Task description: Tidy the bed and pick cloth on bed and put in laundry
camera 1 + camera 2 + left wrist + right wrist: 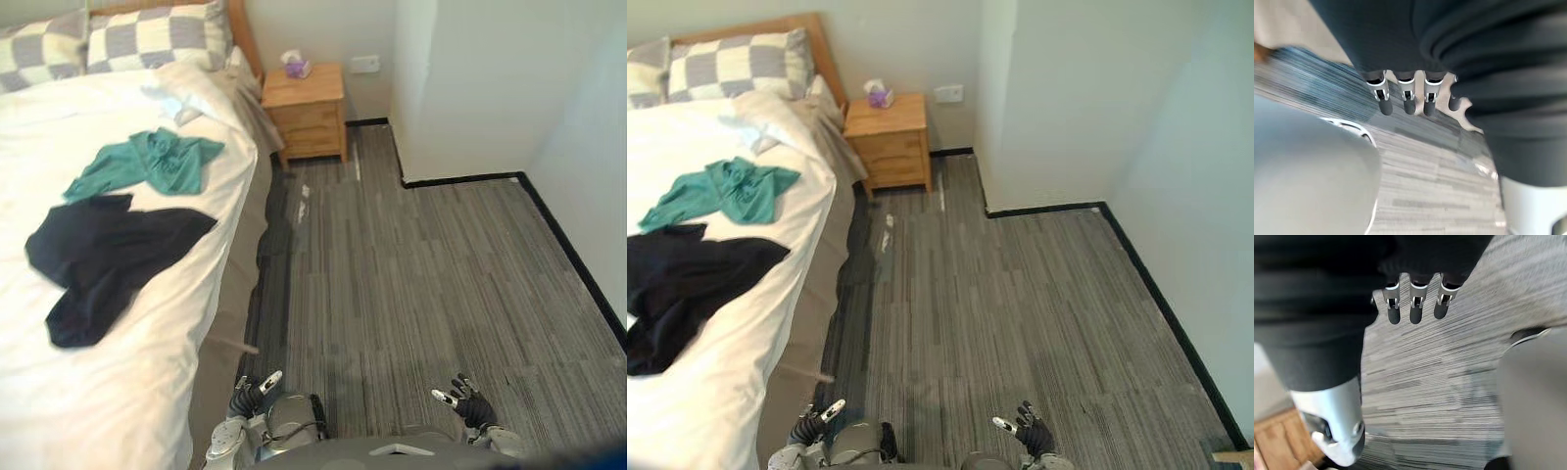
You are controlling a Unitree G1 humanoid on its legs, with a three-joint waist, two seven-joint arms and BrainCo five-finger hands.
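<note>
A teal cloth (147,164) lies crumpled on the white bed (118,392), towards the pillows. A black cloth (98,255) is spread just below it, nearer the bed's edge. My left hand (250,392) hangs low by the bed's side, far from both cloths, its fingers (1405,95) relaxed and holding nothing. My right hand (468,401) hangs over the carpet at the lower right, its fingers (1415,308) also relaxed and empty.
Two checked pillows (152,37) lie at the headboard. A wooden nightstand (306,113) with a tissue box (295,66) stands beside the bed. Grey striped carpet (421,284) runs between the bed and a white wall corner (460,88).
</note>
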